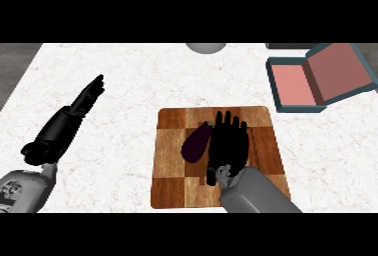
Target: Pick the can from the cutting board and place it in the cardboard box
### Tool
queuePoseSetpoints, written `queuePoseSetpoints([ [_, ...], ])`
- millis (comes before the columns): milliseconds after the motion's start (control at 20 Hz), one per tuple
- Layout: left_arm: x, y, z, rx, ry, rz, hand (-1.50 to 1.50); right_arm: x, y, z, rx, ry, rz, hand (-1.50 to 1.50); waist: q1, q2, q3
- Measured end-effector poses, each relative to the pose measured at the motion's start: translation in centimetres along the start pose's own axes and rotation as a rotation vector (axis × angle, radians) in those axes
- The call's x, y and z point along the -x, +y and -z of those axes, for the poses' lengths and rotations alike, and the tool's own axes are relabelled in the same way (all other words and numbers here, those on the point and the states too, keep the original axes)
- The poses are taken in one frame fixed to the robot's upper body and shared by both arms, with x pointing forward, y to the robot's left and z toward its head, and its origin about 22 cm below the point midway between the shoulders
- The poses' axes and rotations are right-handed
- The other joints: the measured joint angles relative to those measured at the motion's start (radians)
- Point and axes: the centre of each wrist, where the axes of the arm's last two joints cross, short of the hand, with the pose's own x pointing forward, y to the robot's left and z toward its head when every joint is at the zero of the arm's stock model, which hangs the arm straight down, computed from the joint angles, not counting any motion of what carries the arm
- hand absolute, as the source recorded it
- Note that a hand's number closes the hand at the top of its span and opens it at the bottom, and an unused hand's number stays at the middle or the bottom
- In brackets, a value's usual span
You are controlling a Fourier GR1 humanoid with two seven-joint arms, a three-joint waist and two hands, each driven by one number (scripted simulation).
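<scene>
Speckled white stone, matt with faint grey mottling: the surface [111, 150], running right across the view.

Wood, chequered in light and dark brown squares, rectangular with rounded corners: the cutting board [171, 190], lying flat at the middle of the surface with its long side running away from the robot.

Dark purple, smooth-skinned, plump at one end and tapering at the other: an aubergine [195, 144], by its shape. It lies lengthwise on the board's left half, just beside the right hand and partly under its edge.

Black, jointed, palm down: the right hand [229, 145], over the middle of the board, fingers straight and slightly spread, pointing away. A boxy grey forearm leads to it from the lower edge.

Can: mostly hidden from where I stand. A small pale sliver [210, 122] peeps out on the board at the left of the fingertips. It may be the can's rim, but I cannot tell.

Pinkish-red inside, teal-grey walls, shallow and rectangular: the cardboard box [294, 82], lid hinged open and tilted up to the right. It stands on the surface beyond the board's far right corner, apart from it.

Black, slim: the left hand [92, 92], at the view's left and well apart from the board, fingers straight and pressed together.

Grey, smooth, rounded: an object [205, 47] at the far edge, cut off by the view.
</scene>
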Motion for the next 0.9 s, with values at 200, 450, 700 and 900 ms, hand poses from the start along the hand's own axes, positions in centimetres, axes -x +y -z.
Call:
queuePoseSetpoints([
  [200,0.3,0.0,-0.3,-0.005,0.0,0.002,0.0,0.7,0.0,0.6,-0.003,0.023,0.006,-1.5,0.0,0.0,0.0],
  [450,-0.5,-0.4,0.4,-0.006,-0.002,0.001,0.0,1.2,0.7,0.6,-0.03,0.018,0.008,1.5,0.001,0.0,0.0],
  [700,-0.5,-0.2,0.6,-0.001,-0.008,0.001,0.0,1.1,0.8,0.9,0.014,-0.033,-0.048,1.5,0.002,0.0,0.0],
  [900,-0.7,-0.3,0.7,-0.004,-0.005,0.001,0.0,0.4,1.5,1.0,0.082,-0.046,-0.099,1.5,0.004,-0.001,0.0],
])
